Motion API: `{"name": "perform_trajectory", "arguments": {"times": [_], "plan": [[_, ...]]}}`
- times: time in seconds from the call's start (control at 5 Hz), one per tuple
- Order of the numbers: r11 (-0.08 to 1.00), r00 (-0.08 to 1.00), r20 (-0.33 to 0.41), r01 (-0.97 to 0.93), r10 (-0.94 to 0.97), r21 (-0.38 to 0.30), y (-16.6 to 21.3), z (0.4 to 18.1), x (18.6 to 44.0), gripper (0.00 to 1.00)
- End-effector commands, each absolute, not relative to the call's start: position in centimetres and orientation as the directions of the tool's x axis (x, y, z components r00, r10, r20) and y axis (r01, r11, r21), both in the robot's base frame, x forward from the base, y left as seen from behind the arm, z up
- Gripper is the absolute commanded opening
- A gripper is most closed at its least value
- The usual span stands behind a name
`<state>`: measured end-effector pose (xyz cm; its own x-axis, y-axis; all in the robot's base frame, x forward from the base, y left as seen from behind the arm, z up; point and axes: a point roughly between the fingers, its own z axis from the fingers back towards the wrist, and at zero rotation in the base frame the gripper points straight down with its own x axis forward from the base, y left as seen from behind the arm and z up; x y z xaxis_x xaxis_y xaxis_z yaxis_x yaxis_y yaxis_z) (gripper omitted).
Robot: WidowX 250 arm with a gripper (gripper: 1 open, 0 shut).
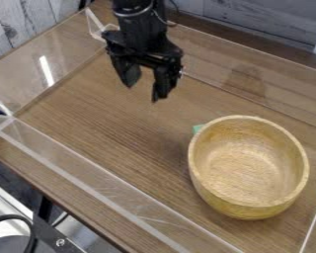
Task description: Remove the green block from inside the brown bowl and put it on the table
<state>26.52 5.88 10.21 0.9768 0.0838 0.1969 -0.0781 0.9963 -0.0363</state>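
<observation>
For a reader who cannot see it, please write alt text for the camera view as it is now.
A tiny green block lies on the wooden table just outside the rim of a large, empty wooden bowl. A black robot gripper hangs open above the table, up and to the left of the bowl, holding nothing. Low clear walls edge the table.

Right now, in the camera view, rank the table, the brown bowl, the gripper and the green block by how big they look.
1. table, fills most of the view
2. brown bowl
3. gripper, open and raised above the tabletop, so its height may make it look bigger than it is
4. green block, tiny, beside the bowl's rim
</observation>
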Motion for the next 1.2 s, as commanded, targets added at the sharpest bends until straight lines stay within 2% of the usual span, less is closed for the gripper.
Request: {"name": "perform_trajectory", "arguments": {"times": [0.0, 0.2, 0.6, 1.0], "plan": [[0.996, 0.959, 0.270, -0.087, 0.090, -0.021, 6.6, 11.3, 27.9, 1.00], [0.998, 0.970, 0.232, -0.065, 0.064, -0.003, 6.3, 11.3, 27.8, 1.00], [0.997, 0.977, 0.198, -0.078, 0.081, -0.026, 7.5, 9.4, 28.5, 1.00], [0.997, 0.984, 0.157, -0.083, 0.082, 0.000, 6.7, 7.7, 27.0, 1.00]]}}
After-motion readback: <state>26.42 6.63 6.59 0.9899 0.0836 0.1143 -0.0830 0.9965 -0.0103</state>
